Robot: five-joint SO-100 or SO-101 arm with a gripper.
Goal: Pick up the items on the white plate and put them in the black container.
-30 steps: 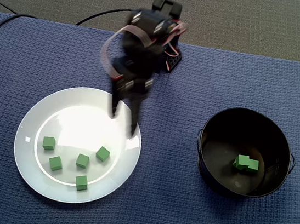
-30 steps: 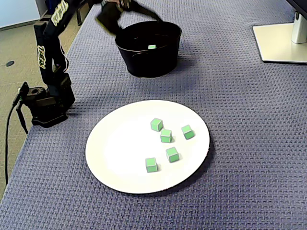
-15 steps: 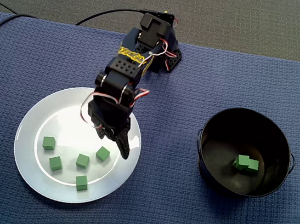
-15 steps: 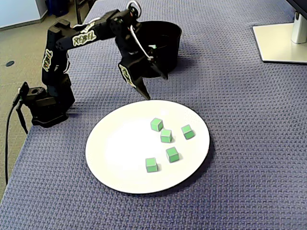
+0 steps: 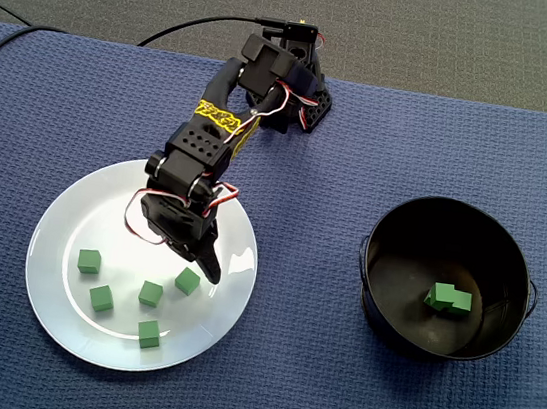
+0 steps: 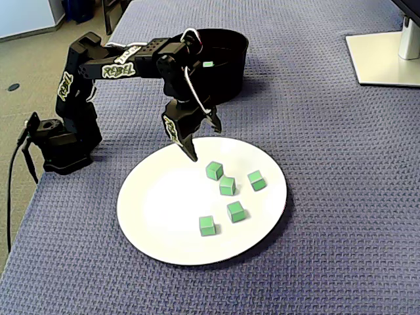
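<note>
Two cubes (image 5: 448, 298) in black container (image 5: 454, 213) from above, one sidelong; fingers (image 6: 189, 146) seemingly parted

White plate (image 5: 70, 218), green cubes (image 5: 150, 293), black container (image 5: 411, 233), bluish cloth (image 5: 329, 393)

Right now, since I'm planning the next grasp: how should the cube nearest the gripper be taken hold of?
Probably from straight above, closing on two opposite side faces of the cube. It sits flat on the plate, turned askew in this fixed view, so the jaws should turn to match its faces. Its neighbour stands apart, leaving room to close.
</note>
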